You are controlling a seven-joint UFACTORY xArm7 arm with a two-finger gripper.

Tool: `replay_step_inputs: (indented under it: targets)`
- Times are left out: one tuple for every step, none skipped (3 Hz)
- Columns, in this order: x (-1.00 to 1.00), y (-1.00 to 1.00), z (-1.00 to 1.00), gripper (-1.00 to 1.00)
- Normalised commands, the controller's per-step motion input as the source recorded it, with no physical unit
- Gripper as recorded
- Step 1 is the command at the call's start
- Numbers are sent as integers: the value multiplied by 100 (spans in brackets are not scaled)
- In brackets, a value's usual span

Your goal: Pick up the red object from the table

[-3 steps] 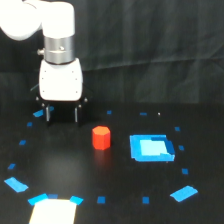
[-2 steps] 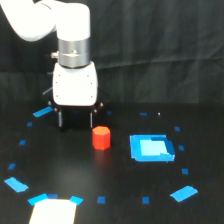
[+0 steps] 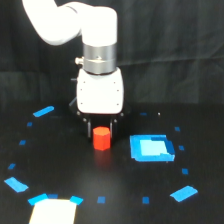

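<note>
The white arm [image 3: 70, 22] is reaching in from the exterior view's upper left, bending at a rounded elbow and pointing straight down. A silver wrist ring [image 3: 100, 59] is sitting above the boxy white gripper head [image 3: 100, 92]. The gripper [image 3: 100, 125] is hanging low, its short dark fingers [image 3: 88, 125] spread open on either side of the red object

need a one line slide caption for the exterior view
White xArm6 gripper poised directly over the red object on the black table, blue square patch to the exterior view's right.
</note>
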Motion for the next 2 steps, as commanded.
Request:
replay_step_inputs:
  targets:
    - [37,-52,-36,-100]
    - [-16,57,100,-77]
